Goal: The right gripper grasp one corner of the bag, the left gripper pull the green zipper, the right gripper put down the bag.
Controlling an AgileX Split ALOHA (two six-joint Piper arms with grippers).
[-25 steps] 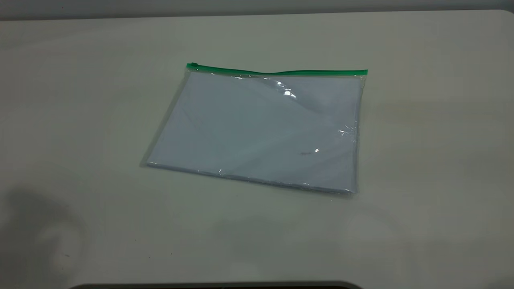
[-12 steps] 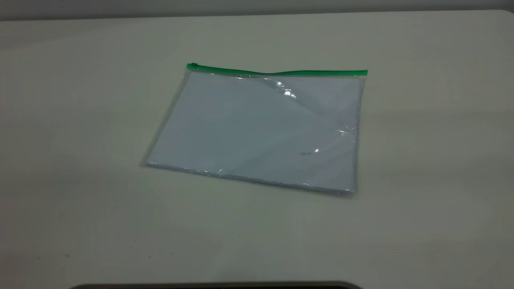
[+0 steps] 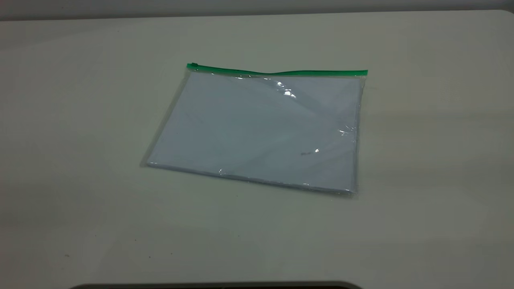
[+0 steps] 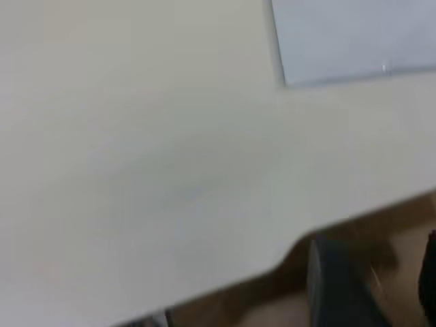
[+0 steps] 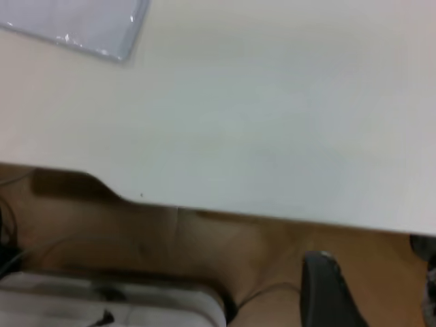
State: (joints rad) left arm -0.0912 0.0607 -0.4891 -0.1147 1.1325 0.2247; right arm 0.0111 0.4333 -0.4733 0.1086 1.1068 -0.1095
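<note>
The bag [image 3: 261, 128] lies flat on the pale table [image 3: 80, 120], a clear pouch with bluish-white sheets inside. The green zipper [image 3: 277, 72] runs along its far long edge, with the slider tab [image 3: 194, 65] at the left end. Neither gripper shows in the exterior view. In the left wrist view the left gripper [image 4: 371, 255] hangs off the table's edge, jaws apart and empty, far from the bag's corner [image 4: 354, 34]. In the right wrist view the right gripper [image 5: 371, 266] is also beyond the table edge, jaws apart and empty, with a bag corner [image 5: 75, 20] far off.
The table edge [image 5: 272, 219] has a brown floor below it. A white object and cables [image 5: 102, 296] lie under the table in the right wrist view. A dark curved rim [image 3: 217, 285] sits at the table's front.
A dark shadow at the table's front left has gone. The bag has not moved.
</note>
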